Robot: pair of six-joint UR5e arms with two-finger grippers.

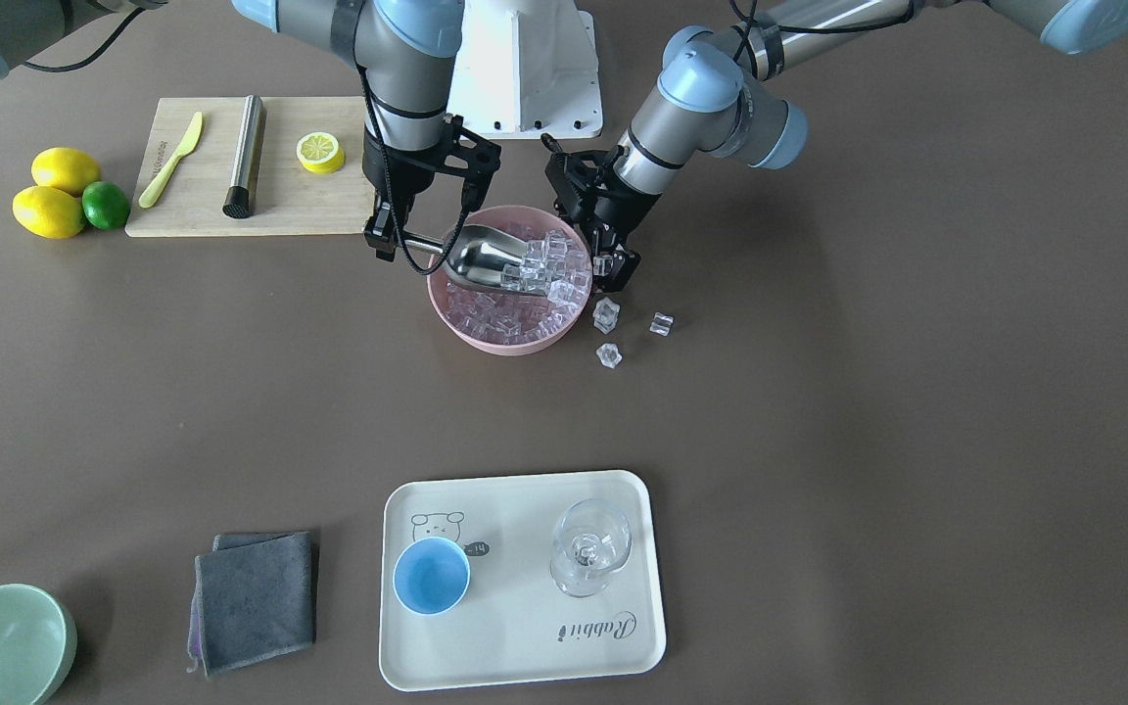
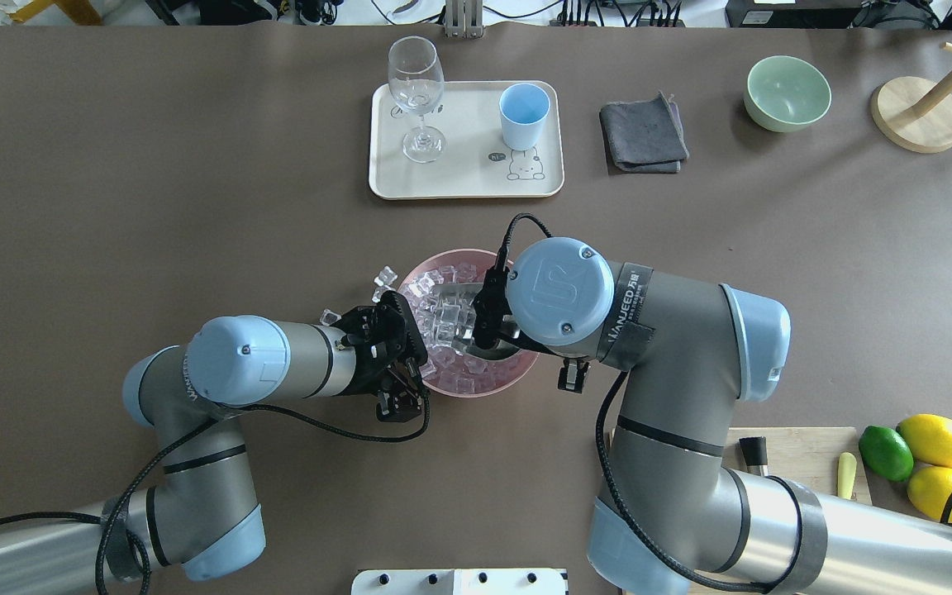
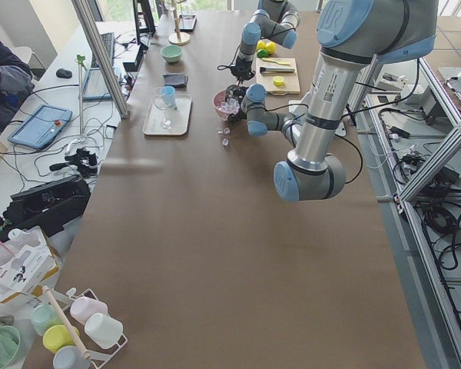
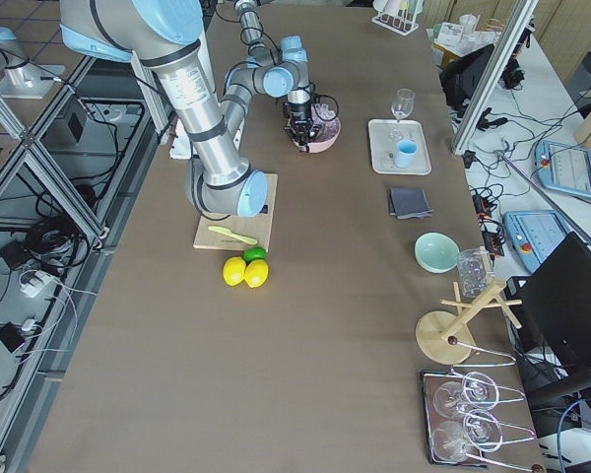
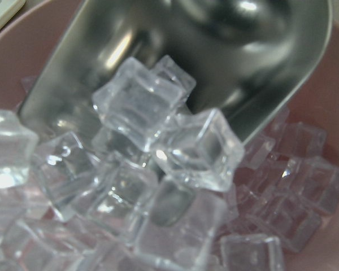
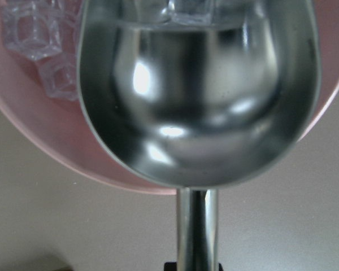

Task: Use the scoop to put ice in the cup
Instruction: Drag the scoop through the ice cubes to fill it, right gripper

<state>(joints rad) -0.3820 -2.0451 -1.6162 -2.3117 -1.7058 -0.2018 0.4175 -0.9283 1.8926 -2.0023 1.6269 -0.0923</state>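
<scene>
The steel scoop (image 1: 481, 257) lies in the pink bowl (image 1: 495, 343), its trough among the ice (image 1: 564, 284). My right gripper (image 1: 390, 235) is shut on the scoop's rod handle (image 6: 196, 226) at the bowl's edge. The right wrist view shows the trough (image 6: 198, 113) mostly empty, with cubes at its mouth. The left wrist view shows ice (image 5: 198, 149) heaped at the scoop's mouth (image 5: 214, 45). My left gripper (image 1: 615, 266) is at the bowl's opposite rim; I cannot tell whether it is open or shut. Three loose cubes (image 1: 606, 314) lie on the table beside it. The light-blue cup (image 1: 431, 576) stands empty on the tray (image 1: 525, 656).
A clear stemmed glass (image 1: 590, 548) stands on the tray beside the cup. A grey cloth (image 1: 256, 597) and a pale green bowl (image 1: 1, 646) lie beyond it. A cutting board (image 1: 309, 206) holds a plastic knife, a steel cylinder (image 1: 246, 155) and a lemon half. Lemons (image 1: 50, 211) and a lime sit beside it.
</scene>
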